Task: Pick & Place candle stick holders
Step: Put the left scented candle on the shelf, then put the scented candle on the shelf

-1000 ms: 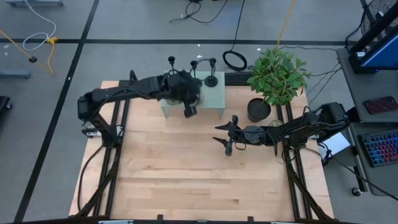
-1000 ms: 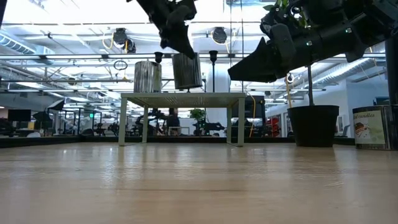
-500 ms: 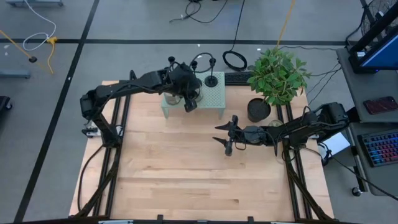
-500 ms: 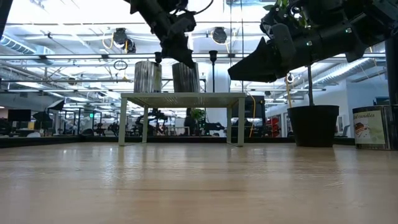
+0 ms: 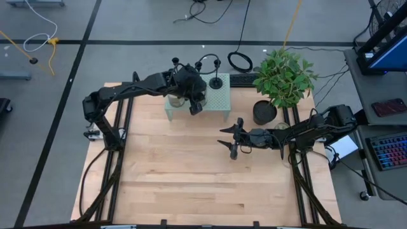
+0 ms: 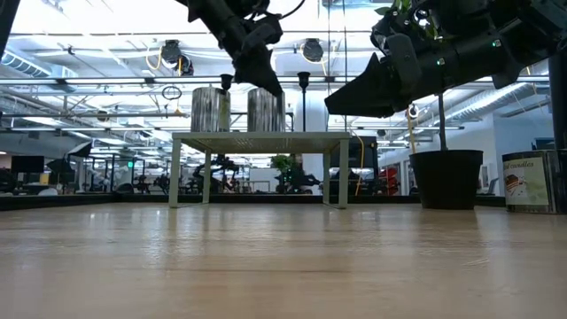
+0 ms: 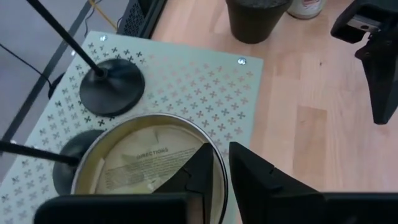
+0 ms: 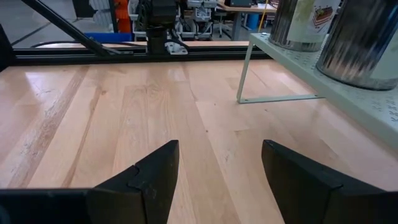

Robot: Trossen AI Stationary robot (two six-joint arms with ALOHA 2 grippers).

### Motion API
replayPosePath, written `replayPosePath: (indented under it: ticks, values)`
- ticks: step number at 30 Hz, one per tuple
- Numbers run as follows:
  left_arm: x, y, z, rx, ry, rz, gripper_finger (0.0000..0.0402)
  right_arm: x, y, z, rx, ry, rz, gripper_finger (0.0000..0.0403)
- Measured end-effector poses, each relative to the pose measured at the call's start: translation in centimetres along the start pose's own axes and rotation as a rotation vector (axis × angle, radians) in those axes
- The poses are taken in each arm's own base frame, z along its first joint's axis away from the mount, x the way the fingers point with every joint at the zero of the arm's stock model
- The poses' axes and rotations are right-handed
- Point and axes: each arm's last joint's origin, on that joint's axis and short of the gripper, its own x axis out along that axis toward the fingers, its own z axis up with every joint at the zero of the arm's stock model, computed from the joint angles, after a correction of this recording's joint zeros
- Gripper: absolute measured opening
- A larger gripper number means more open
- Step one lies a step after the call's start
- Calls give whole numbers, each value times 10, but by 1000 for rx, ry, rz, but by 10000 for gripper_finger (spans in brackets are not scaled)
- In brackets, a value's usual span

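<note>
Letting go with the left gripper (image 5: pixel 194 105) over the pale green perforated metal stand (image 5: pixel 219 100) at the far edge of the light wooden bench (image 5: pixel 191 181). Releasing the rim of a wide silver metal can from (image 7: pixel 146 171) between the fingers (image 7: pixel 199 177), one finger reaching inside the can and the other outside, with a small gap separating them. Resting that can upright on the stand's top, just beside a second, similar can (image 6: pixel 211 109) towards the stand's left end.

Leaving the three small black candle stick holders (image 5: pixel 217 81), each a round flat base with a thin upright stem and a tiny cup, untouched and standing on the stand's far side, behind the cans. Showing one holder's base clear of the released can on the stand's far right part, and another base tucked partly behind that can. Hiding the third base under the left arm in the high view.

Hanging the right gripper (image 5: pixel 231 138) above bare bench in front of the stand's right end, well apart from it, fingers (image 8: pixel 152 174) spread wide and gripping nothing. Standing a leafy green plant in a large black pot (image 5: pixel 264 112) just off the stand's right end.
</note>
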Motion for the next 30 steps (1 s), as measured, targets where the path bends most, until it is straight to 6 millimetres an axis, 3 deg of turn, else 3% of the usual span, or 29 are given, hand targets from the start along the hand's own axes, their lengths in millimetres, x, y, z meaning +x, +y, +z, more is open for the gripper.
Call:
replayPosePath:
  ticks: [12,17,22,30]
  values:
    - [-2,0,1,27,-12,9,58,-10,5,11,-45,-40,31,222]
    - [-2,0,1,23,-11,18,58,-28,7,23,-39,-26,37,222]
    - [-2,0,1,26,-4,57,59,-52,3,25,-3,66,-90,222]
    - [-19,-8,6,65,-47,54,60,-85,-8,36,98,75,-120,222]
